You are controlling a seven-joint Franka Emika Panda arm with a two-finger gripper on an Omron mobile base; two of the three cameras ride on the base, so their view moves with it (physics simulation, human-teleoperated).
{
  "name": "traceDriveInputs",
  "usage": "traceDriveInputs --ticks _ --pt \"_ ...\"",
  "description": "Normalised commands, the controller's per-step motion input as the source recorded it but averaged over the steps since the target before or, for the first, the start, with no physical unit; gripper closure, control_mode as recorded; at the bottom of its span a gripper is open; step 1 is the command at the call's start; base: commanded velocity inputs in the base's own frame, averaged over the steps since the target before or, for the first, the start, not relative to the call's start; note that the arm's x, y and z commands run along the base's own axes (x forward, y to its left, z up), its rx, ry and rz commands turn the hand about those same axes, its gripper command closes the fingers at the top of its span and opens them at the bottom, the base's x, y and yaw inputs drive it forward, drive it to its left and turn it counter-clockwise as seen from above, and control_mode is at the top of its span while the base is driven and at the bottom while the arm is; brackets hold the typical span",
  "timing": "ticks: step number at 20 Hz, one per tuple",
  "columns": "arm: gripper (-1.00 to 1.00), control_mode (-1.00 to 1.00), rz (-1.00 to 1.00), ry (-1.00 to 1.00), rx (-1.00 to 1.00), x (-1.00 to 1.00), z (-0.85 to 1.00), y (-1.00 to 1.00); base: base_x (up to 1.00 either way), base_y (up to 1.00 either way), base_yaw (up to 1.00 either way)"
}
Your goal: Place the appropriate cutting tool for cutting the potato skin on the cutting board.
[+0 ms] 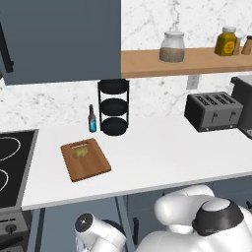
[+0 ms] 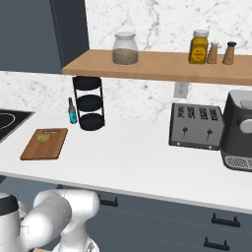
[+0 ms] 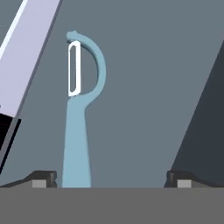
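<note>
The hand view shows the end effector (image 3: 112, 178) with its two dark fingertips (image 3: 43, 178) set wide apart, nothing clamped between them. The light-blue peeler (image 3: 78, 127) lies on a flat grey-blue surface directly ahead, its slim handle running down to the bottom of that view just inside the left-hand fingertip, well clear of the other one; whether the tip touches the handle cannot be determined. Its looped head with the white blade points away from the hand. A long pale blade (image 3: 26, 57) lies slanted at the upper left of that view, beside the peeler and apart from it, with a black portion at its lower end. In the base views the white table (image 1: 162, 157) carries the brown cutting board (image 1: 88, 165), which lies flat near the cooktop (image 1: 12, 167). The small yellowish potato (image 1: 80, 152) rests on the board, close to the slot handle at its far short edge. Behind the board stand a small blue bottle (image 1: 92, 119) and, just beside it, a black three-tier rack (image 1: 113, 107). A dark toaster (image 1: 212, 110) sits well apart to the right. The wooden shelf (image 1: 147, 64) above holds a glass jar (image 1: 172, 47).
</note>
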Motion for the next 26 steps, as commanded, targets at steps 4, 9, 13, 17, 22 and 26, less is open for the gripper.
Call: traceDriveInputs --ticks 4,9,13,17,22,26 --pt "-1.0 -1.0 0.0 0.0 0.0 0.23 -0.1 0.17 0.0 0.0 0.0" --pt "-1.0 -1.0 0.0 0.04 0.0 0.16 -0.27 0.07 0.0 0.0 0.0" --pt "-1.0 -1.0 0.0 0.04 0.01 0.1 -0.23 0.14 0.0 0.0 0.0" --pt "-1.0 -1.0 0.0 0.02 0.02 0.07 -0.15 0.2 0.0 0.0 0.0" --pt "-1.0 -1.0 0.0 0.0 0.02 0.01 -0.15 0.21 0.0 0.0 0.0" --pt "-1.0 -1.0 0.0 0.02 0.02 0.0 -0.36 0.15 0.0 0.0 0.0"
